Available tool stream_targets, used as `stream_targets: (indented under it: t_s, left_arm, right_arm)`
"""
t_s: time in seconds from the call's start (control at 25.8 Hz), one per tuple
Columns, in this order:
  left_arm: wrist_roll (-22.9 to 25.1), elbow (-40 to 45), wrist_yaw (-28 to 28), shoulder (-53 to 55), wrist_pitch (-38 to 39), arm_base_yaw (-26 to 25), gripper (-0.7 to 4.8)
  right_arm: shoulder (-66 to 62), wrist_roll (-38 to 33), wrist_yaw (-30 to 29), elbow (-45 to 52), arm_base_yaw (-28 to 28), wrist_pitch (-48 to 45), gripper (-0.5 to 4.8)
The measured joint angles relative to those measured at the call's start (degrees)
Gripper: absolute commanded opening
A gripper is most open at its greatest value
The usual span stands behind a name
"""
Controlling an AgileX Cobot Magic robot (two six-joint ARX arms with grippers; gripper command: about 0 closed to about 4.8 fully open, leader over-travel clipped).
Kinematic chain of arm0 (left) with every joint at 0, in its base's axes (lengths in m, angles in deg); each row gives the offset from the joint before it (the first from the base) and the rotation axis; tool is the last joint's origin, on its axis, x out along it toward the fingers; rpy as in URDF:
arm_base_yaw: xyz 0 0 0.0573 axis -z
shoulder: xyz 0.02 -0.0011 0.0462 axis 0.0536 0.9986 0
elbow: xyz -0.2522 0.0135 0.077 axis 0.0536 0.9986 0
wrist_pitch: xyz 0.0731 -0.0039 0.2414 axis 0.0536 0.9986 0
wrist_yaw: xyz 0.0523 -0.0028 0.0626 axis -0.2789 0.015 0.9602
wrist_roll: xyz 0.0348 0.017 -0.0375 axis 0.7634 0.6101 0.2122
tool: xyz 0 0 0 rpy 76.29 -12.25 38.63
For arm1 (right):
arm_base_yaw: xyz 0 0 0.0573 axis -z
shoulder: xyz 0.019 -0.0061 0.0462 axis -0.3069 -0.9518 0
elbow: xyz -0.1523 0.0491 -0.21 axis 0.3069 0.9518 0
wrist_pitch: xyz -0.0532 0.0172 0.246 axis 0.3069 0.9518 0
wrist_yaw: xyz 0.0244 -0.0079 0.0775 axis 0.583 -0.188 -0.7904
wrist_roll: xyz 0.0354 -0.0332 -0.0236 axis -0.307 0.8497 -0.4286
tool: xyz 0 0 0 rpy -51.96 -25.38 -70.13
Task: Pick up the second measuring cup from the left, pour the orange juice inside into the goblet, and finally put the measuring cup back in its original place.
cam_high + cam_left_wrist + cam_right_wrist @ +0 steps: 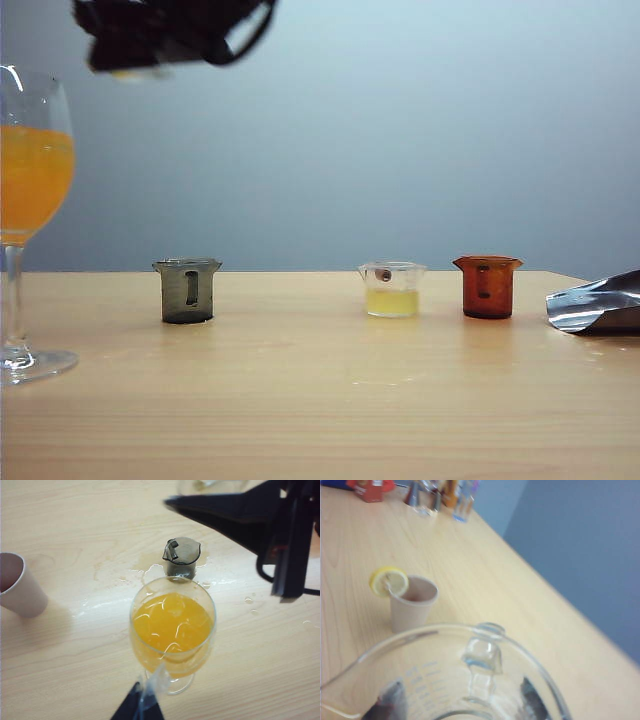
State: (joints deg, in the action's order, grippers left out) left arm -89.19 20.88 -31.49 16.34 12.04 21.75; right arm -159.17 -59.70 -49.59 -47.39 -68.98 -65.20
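In the exterior view, the right gripper point(170, 40) is seen high above the table point(320, 400), right of the goblet point(30, 210) holding orange juice point(35, 180). In the left wrist view, the left gripper point(140, 705) is closed and empty above the goblet. In the right wrist view, the measuring cup point(450, 680), emptied, is gripped between the right fingers point(387, 705).

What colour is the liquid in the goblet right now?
Opaque bright orange. The goblet and its juice show best in the left wrist view.
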Motion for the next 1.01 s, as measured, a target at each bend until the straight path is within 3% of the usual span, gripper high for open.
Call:
stream_targets:
  t_s: [0.19,0.5,0.66,1.01]
  left_arm:
    - [0.0,0.0,0.0,0.0,0.0,0.0,-0.03]
    - [0.0,0.0,0.0,0.0,0.0,0.0,-0.03]
    - [0.0,0.0,0.0,0.0,0.0,0.0,-0.03]
    - [0.0,0.0,0.0,0.0,0.0,0.0,-0.03]
  right_arm:
    - [4.1,-10.3,1.2,11.8,3.7,-8.2,0.82]
    - [5.9,-23.6,14.8,26.9,4.1,-20.7,0.84]
    - [2.8,-28.5,22.1,28.9,3.6,-23.8,0.85]
    - [-10.3,-30.7,28.0,26.1,4.2,-30.8,1.08]
